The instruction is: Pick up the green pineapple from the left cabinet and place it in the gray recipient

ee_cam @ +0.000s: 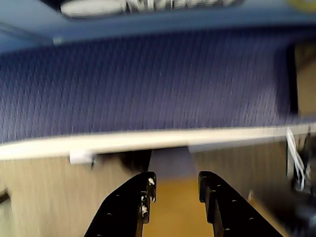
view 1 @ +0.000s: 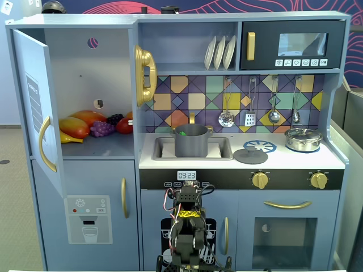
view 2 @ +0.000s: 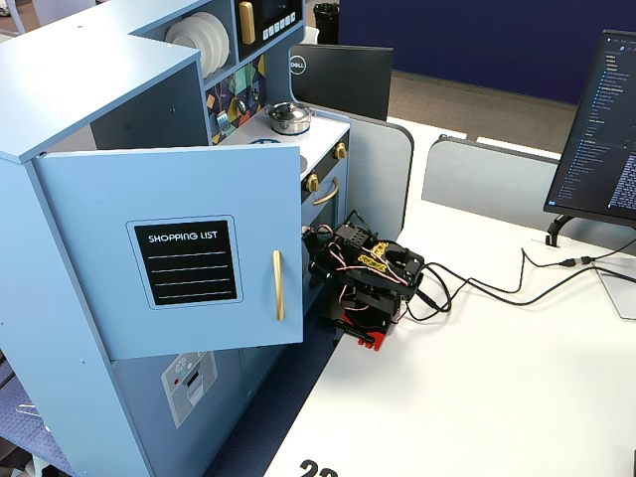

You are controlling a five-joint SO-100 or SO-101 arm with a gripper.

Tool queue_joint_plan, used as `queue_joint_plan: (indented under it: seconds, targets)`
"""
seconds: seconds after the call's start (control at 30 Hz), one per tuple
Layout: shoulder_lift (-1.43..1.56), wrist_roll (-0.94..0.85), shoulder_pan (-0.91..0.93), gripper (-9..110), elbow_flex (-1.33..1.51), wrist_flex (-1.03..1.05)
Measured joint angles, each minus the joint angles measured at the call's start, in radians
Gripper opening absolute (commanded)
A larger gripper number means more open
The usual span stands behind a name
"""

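The left cabinet [view 1: 79, 68] stands open, its door [view 1: 31, 102] swung out. On its shelf lie orange and red fruit and a purple grape bunch [view 1: 101, 128]; no green pineapple shows there. The gray recipient [view 1: 191, 141] sits in the sink, and a small bright green bit [view 1: 182, 134] shows just inside its rim. My arm [view 1: 187, 226] is folded low in front of the kitchen, well below the counter. In the blurred wrist view my gripper [ee_cam: 175, 180] is open and empty, its black fingers [ee_cam: 140, 197] apart over tan floor. In a fixed view the open door [view 2: 169, 248] hides the cabinet's inside.
A gray lid [view 1: 250, 155] lies on the counter by the sink. A shiny silver lidded pot [view 1: 303, 139] stands on the right burner. Utensils hang on the tiled wall. Cables [view 2: 497, 288] and a monitor [view 2: 601, 129] are on the white table beside my arm [view 2: 363, 283].
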Motion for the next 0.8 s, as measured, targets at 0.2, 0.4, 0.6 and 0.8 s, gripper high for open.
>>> queue_joint_plan:
  seconds: [0.2, 0.4, 0.6, 0.8]
  targets:
    - [0.020, 0.054, 0.005, 3, -0.005, 0.003]
    - [0.020, 0.072, 0.003, 5, -0.012, 0.003]
    - [0.020, 0.072, 0.003, 5, -0.012, 0.003]
    - [0.020, 0.072, 0.003, 5, -0.012, 0.003]
